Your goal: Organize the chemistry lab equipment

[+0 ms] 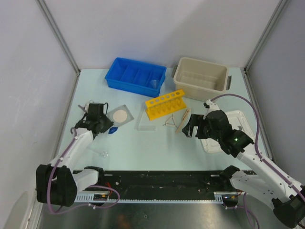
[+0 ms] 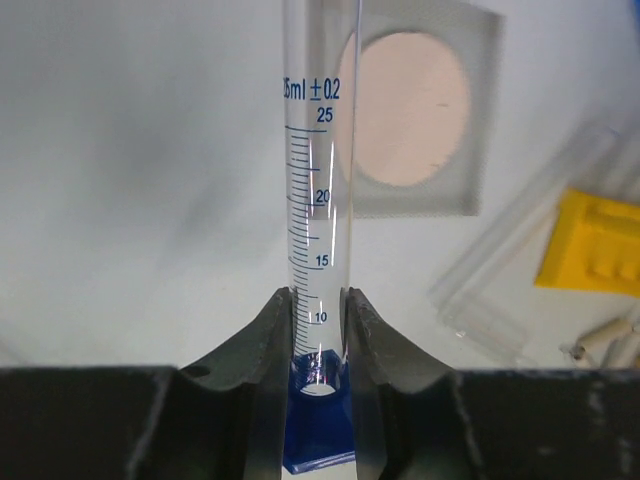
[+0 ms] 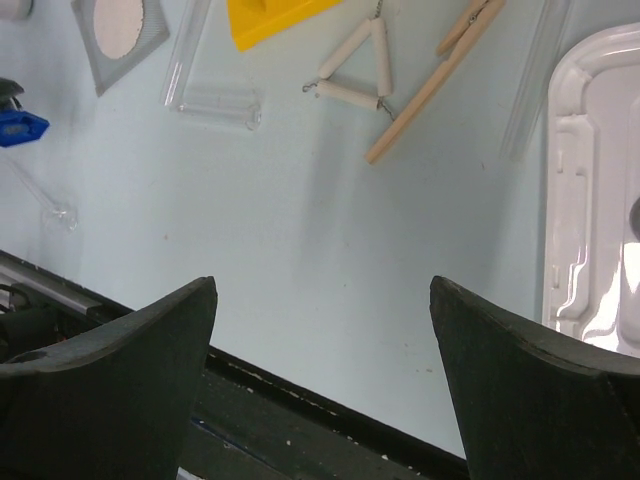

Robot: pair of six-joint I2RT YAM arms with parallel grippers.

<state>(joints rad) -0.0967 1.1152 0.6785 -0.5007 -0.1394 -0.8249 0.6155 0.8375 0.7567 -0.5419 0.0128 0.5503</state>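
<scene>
We find the graduated cylinder [image 2: 318,180] at centre of the left wrist frame. Its long axis runs up-frame from the blue base [image 2: 318,440], and the left gripper [image 2: 318,305] is clamped on it just above that base. The right gripper [image 3: 323,290] gapes empty (well apart, right side overhead). Only the wrist view shows the glass clearly; overhead it's mainly the blue base that shows.

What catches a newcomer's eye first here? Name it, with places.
The left hand pinches a clear graduated cylinder near its blue foot, on the left side. In the middle sits the bright yellow test-tube rack, with a blue divided bin and beige tub behind it.
</scene>
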